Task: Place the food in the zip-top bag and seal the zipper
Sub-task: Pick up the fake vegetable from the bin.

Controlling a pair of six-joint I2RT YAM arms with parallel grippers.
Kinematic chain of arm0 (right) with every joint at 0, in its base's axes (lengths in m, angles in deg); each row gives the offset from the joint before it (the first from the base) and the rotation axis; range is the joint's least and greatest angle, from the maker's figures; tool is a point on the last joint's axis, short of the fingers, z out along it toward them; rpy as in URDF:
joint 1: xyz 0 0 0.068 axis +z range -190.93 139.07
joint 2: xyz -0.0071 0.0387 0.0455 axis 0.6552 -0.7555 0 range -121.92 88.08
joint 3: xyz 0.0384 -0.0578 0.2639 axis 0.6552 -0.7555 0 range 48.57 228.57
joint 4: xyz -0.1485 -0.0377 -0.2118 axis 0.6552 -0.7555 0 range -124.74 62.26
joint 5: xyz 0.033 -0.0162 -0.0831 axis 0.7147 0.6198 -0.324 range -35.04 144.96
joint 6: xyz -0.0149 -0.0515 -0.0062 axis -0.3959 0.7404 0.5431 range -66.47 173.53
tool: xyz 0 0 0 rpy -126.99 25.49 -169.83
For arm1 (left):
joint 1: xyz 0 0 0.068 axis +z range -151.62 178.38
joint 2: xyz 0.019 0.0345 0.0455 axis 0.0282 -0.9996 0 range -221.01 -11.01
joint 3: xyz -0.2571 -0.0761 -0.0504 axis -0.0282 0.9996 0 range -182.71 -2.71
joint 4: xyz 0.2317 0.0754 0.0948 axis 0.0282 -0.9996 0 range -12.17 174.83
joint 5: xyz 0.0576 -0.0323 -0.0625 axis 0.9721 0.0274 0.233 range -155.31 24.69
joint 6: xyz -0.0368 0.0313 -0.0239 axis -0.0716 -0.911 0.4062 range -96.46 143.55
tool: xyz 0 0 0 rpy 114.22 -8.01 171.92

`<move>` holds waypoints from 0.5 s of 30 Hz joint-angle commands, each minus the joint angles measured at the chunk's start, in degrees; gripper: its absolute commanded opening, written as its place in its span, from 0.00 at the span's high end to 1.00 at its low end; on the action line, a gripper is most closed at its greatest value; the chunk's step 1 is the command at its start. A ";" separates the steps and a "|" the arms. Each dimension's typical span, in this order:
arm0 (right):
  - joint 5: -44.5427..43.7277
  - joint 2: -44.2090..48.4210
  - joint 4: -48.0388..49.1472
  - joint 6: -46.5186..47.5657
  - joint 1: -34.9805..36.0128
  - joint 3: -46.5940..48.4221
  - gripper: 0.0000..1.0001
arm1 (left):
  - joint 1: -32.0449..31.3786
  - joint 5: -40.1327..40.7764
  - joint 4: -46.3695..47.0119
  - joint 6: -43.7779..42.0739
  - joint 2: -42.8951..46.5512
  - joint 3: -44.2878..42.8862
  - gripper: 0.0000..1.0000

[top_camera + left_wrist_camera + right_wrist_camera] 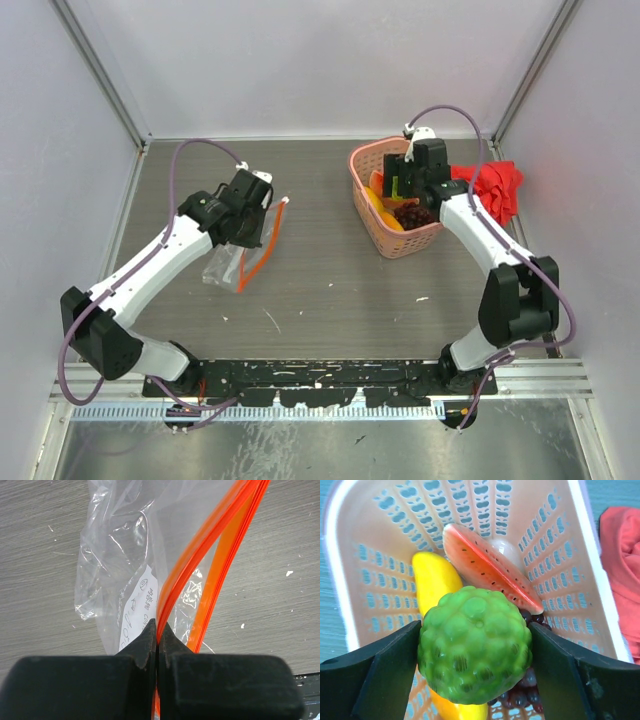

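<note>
1. While its fingers press against both sides, the right pincer grips the bumpy lime-green ball above the other fruit in the pink basket.
2. Beneath the ball lie a yellow piece, a watermelon slice and a grape bunch.
3. The left pincer is clamped shut on the orange-red zipper of the zip-top bag, which is held above the tabletop, well apart from the basket.
</note>
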State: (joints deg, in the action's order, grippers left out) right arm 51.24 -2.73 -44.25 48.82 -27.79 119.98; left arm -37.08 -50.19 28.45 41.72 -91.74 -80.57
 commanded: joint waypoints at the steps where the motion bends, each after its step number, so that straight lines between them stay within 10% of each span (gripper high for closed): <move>1: 2.40 8.02 0.65 -0.15 1.04 -0.42 0.47 | 0.40 -0.67 2.06 -1.16 2.17 -0.23 1.00; 15: 8.59 22.84 11.25 -4.39 15.98 -7.86 0.50 | 0.42 -8.88 3.30 -0.28 2.77 -1.70 1.00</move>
State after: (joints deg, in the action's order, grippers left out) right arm 55.91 16.49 -41.76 47.09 -15.31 115.07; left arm -36.95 -54.89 28.89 40.95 -91.11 -80.55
